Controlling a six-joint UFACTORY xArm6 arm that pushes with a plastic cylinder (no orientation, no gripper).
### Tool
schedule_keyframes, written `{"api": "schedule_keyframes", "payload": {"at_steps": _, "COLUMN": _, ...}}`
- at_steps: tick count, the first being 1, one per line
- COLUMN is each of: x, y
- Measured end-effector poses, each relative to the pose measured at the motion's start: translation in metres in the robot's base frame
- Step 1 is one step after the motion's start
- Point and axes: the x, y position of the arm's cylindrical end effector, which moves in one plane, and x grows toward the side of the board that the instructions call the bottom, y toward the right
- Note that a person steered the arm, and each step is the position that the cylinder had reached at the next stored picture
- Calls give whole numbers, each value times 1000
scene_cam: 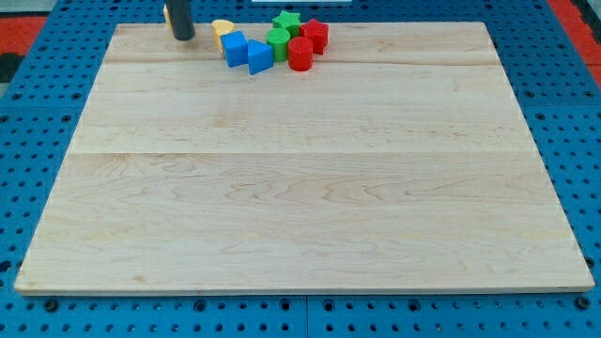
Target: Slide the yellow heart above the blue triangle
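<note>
The pale wooden board [300,188], made of planks joined side by side, lay nearest the camera and filled most of the view, resting on a blue perforated table top [28,113]. All the blocks but a yellow one, apart to the left and partly hidden behind my tip, sat in one tight cluster at the board's top edge, left of centre. Taking the blue triangle block [259,57] as the landmark: a blue cube-like block [235,49] touched it on the view's left; a red cylinder [300,54] stood just to its right, with a red block of faceted shape [315,36] beyond that toward the top right; a green cylinder [278,42] stood just above and right of the triangle, and a green star-like block [286,21] lay farther up. The yellow heart [222,31] sat up and to the left of the triangle, touching the blue cube-like block. My tip [182,38], a plain dark rod with nothing to open or close, stood well left of the triangle, near the heart but apart from it.
</note>
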Motion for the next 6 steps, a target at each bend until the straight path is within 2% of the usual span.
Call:
{"api": "schedule_keyframes", "payload": {"at_steps": 2, "x": -2, "y": -8}}
{"api": "schedule_keyframes", "payload": {"at_steps": 3, "x": -3, "y": 33}}
{"api": "schedule_keyframes", "payload": {"at_steps": 6, "x": 11, "y": 99}}
